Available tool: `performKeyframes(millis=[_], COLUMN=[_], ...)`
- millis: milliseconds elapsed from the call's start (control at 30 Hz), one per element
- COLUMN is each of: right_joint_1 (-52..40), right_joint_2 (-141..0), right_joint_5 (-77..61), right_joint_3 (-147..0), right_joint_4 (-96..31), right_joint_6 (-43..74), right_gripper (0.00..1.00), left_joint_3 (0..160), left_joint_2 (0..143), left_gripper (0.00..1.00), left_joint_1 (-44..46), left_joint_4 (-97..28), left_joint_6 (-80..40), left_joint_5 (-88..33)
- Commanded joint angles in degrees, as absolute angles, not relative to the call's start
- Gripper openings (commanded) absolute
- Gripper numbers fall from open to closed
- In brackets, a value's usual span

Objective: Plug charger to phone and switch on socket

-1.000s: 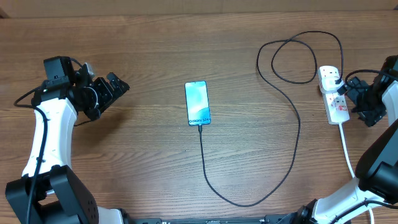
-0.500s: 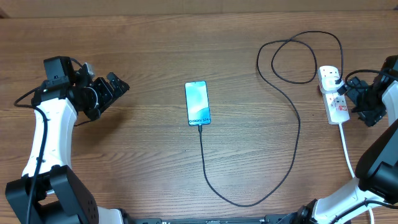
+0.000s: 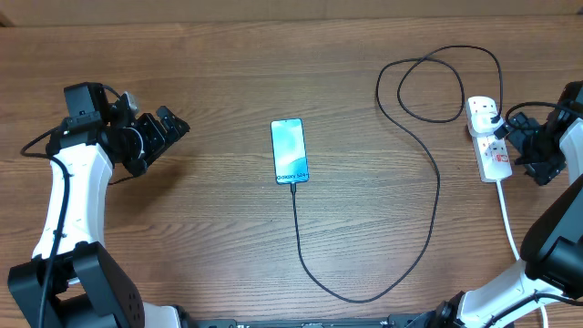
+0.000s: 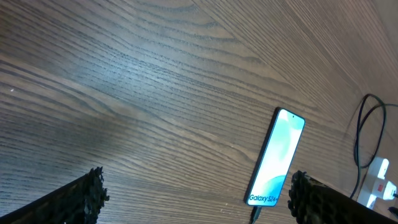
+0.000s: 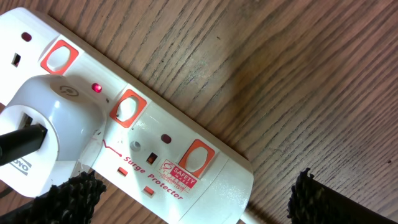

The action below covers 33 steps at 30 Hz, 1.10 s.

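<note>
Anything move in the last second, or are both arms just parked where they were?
Nothing visibly changed. The left end effector stays open, away from the phone. The right end effector stays open beside the socket. The charger lies in the same loop, its tip at the phone's lower edge.

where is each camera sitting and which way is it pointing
Overhead: fixed above the table, looking straight down at the phone, charger and socket; both arms show, left gripper and right gripper.
Left wrist: on the left arm, looking low across the wood at the phone; its open fingers frame the bottom corners.
Right wrist: on the right arm, close above the socket and its red light; open fingers at the bottom corners.
Shared: overhead and left wrist show the phone; overhead and right wrist the socket.
</note>
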State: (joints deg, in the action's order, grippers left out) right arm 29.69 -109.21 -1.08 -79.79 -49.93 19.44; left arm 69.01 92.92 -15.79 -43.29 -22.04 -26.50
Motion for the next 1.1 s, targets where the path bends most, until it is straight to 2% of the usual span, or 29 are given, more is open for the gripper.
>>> performKeyframes(millis=[0, 200, 433, 833, 1067], right_joint_1=[29.9, 29.9, 29.9, 29.9, 29.9], right_joint_2=[-107.5, -107.5, -107.5, -107.5, -107.5], right_joint_5=[-1.2, -1.2, -1.2, -1.2, -1.2], right_joint_3=[-81.1, -81.1, -81.1, -81.1, -81.1], right_joint_4=[-49.6, -49.6, -49.6, -49.6, -49.6], right_joint_6=[19.0, 19.0, 19.0, 19.0, 19.0], right_gripper=[1.0, 1.0, 1.0, 1.0, 1.0], left_joint_3=[69.1, 69.1, 68.6, 52.5, 38.4], left_joint_2=[93.3, 91.3, 90.4, 89.8, 84.8], left_gripper=[0.99, 0.99, 0.99, 1.0, 1.0], left_joint_1=[-15.7, -15.6, -10.4, 4.2, 8.1], left_joint_4=[-43.3, -43.3, -40.3, -11.5, 1.1], left_joint_6=[-20.8, -20.8, -17.5, -4.8, -1.2], left_joint_5=[-26.4, -25.8, -16.0, -12.8, -12.5])
